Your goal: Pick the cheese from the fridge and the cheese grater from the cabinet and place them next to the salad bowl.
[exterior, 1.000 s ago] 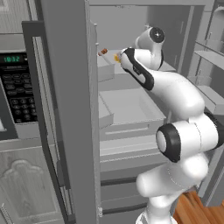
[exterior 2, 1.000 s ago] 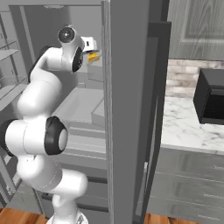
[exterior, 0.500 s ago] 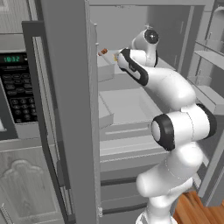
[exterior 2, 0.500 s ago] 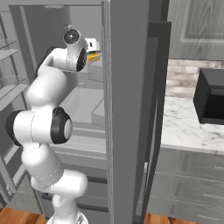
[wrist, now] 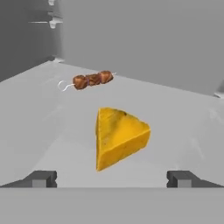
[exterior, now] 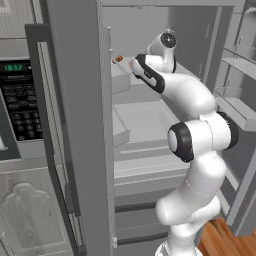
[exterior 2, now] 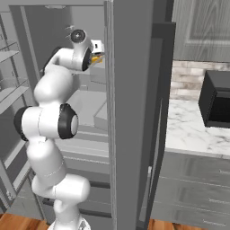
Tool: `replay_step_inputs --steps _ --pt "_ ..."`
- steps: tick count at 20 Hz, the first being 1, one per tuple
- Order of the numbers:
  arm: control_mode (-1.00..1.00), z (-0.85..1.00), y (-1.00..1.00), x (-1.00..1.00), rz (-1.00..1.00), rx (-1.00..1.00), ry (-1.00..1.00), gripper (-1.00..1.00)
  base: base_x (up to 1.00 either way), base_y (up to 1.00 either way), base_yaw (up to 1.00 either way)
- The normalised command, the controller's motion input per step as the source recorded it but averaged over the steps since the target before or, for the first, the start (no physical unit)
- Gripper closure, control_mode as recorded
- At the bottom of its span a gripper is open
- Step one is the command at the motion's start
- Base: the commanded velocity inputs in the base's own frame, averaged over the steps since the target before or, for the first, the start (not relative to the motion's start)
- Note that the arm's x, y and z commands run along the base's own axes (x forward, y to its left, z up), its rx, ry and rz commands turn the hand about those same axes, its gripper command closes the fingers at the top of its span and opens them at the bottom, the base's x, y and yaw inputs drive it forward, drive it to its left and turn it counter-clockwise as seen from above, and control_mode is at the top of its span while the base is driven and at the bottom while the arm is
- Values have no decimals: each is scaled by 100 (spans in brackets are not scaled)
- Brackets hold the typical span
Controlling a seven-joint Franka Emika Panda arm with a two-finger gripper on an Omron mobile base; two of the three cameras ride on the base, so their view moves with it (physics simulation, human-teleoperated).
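Observation:
The cheese [wrist: 120,138], a yellow-orange wedge, lies on a pale grey shelf [wrist: 183,131] inside the open fridge [exterior: 145,115]. In the hand view my gripper [wrist: 111,179] is open just in front of the wedge. One dark fingertip [wrist: 41,178] stands to each side of it, and neither touches it. From the right base view the cheese [exterior 2: 95,59] peeks out beside the hand, high on the upper shelf. The arm [exterior: 190,100] reaches up and left into the fridge. The cheese grater and the salad bowl are out of view.
A brown meat skewer [wrist: 92,80] lies on the same shelf behind the cheese. The open fridge door [exterior: 80,125] stands close on the arm's left, with a microwave [exterior: 20,100] beyond it. A black boxy appliance [exterior 2: 218,103] sits on a marble counter [exterior 2: 193,130] at the right.
The arm has stretched further into the fridge, carrying the hand closer to the cheese on the upper shelf. The jaws have stayed open.

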Motion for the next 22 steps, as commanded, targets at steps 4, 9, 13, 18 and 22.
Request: replay_step_inputs --steps 4,9,13,18,22 --pt "-100 -11 0 29 0 0 9 -100 0 0 0" --pt "-100 -11 0 24 0 0 2 -100 0 0 0" --pt "-100 -17 0 26 0 0 0 -100 0 0 0" --pt "-100 -20 0 25 0 0 0 -100 0 0 0" --pt "-100 -20 0 23 1 0 0 -100 0 0 0"
